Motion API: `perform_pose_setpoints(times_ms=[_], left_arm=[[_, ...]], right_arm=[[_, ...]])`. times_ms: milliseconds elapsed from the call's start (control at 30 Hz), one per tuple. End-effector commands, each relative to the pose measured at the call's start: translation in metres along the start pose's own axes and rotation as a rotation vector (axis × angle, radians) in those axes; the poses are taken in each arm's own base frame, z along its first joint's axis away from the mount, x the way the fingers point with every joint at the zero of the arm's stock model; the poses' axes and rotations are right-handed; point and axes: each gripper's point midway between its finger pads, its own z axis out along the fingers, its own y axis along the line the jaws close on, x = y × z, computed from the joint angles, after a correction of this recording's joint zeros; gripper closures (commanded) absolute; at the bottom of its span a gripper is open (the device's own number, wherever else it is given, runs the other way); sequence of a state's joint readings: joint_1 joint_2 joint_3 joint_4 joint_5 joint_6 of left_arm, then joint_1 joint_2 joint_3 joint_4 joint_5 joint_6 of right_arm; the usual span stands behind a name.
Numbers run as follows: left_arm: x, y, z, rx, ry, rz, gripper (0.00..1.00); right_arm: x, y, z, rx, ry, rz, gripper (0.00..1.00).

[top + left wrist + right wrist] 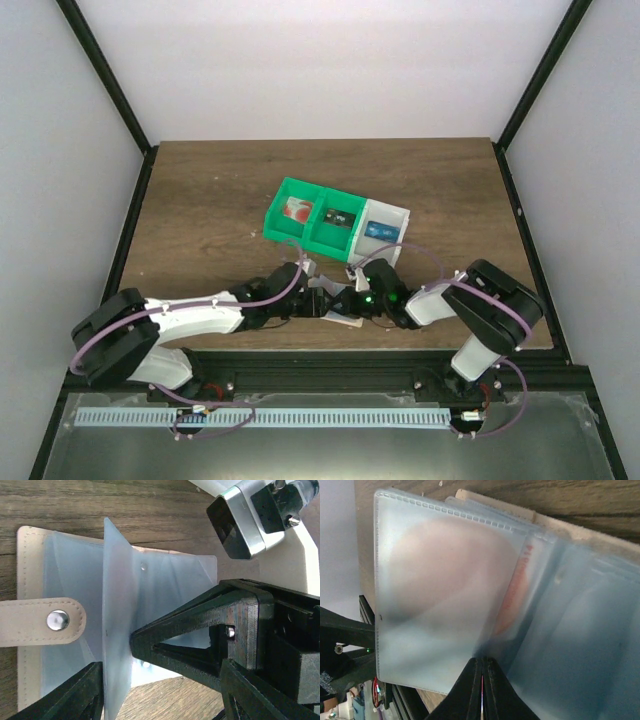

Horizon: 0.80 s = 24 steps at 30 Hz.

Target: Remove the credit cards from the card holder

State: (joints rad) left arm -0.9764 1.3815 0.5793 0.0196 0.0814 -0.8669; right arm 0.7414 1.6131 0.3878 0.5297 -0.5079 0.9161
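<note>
Right wrist view sits closest: the right gripper [481,680] has its jaws pressed almost together on the lower edge of a frosted leaf of the card holder [440,580]. A thin red line between the tips may be a card edge, though I can't be sure. A reddish card [514,592] shows through the next pocket. From the left wrist, the left gripper [116,654] is part open around another leaf, which stands upright between its fingers. The rest of the holder lies open and flat, its snap strap [45,622] across the pale blue panel.

To my eye the step is drawing out that reddish card. It should go best with the left side pinning the holder and the right pulling straight along the pocket, not upward, or the whole wallet comes along. A grip on slick plastic alone would slip.

From above, the holder lies on the counter [200,200] just inside its near edge, between both wrists, so there is little room to pull toward the bases. Just beyond stand two green bins [277,222] and a white bin [392,208], each holding something. Past them bare wood runs to the far edge.
</note>
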Motion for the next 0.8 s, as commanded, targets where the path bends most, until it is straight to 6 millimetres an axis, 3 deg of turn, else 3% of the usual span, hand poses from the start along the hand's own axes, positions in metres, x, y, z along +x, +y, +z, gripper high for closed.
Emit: perform_pose_setpoints(times_ms=[0,400,767], left_arm=[[0.005,-0.003,0.005,0.013,0.024,-0.001,0.35],[-0.006,0.013,-0.008,-0.100,-0.037,0.011,0.35],[-0.005,0.011,-0.017,-0.041,-0.065,-0.026,0.35]], right_arm=[[0.008,0.001,0.003,-0.018,0.030,0.000,0.96],[0.006,-0.001,0.004,-0.010,0.023,0.002,0.96],[0.007,-0.003,0.004,-0.003,0.024,0.004,0.97]])
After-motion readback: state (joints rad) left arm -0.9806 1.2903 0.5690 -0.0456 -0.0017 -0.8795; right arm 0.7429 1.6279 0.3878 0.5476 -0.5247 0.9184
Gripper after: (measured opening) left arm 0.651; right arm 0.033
